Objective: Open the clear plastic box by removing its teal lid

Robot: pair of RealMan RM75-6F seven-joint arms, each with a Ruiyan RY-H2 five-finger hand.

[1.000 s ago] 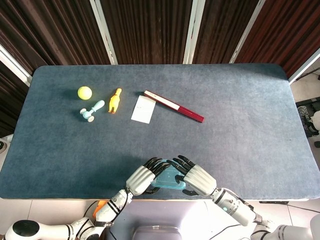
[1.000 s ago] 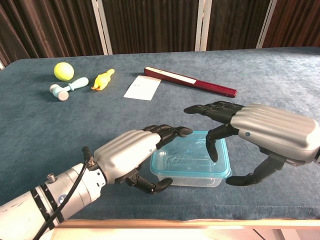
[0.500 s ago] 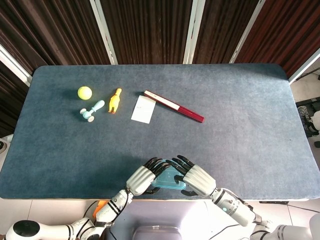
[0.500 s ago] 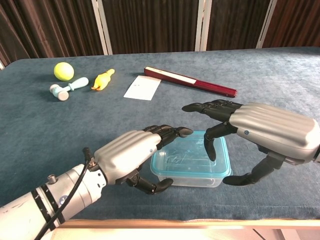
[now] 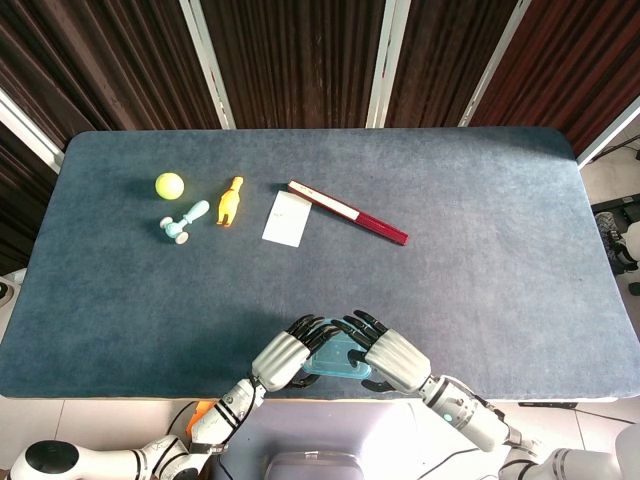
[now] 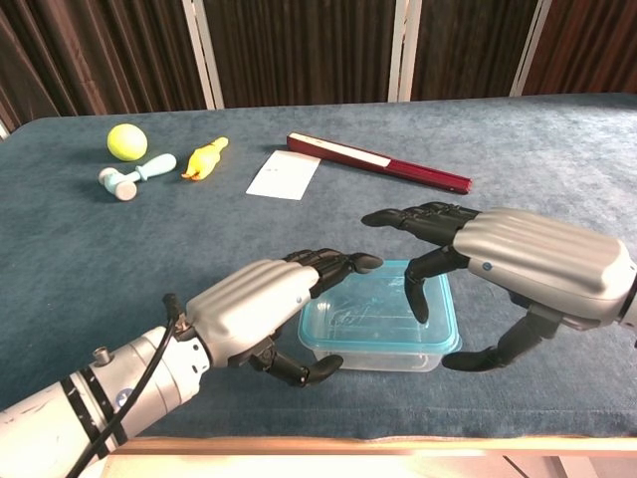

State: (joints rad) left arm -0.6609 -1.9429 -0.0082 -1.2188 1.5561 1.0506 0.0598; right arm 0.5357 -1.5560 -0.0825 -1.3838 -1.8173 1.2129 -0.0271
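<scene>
Blue-grey felt covers the table [image 5: 470, 250], and the clear plastic box [image 6: 383, 339] sits at its near edge, close to the robot, where both arms can reach it from either side. Its teal lid [image 6: 393, 299] is on, so opening has not begun. The right robot hand [image 6: 518, 264] hovers over the box's right end, fingers spread and curved downward with the thumb low by the near right corner, holding nothing; it looks poised to take the lid's rim. The left robot hand [image 6: 264, 309] brackets the left end, fingers arched over the lid and thumb beside the wall, probably to steady the box; whether it actually touches cannot be told. On the far side lie a red stick [image 5: 348, 212] and a paper slip [image 5: 284, 218] near the middle, and small toys [image 5: 200, 208] at the left.
</scene>
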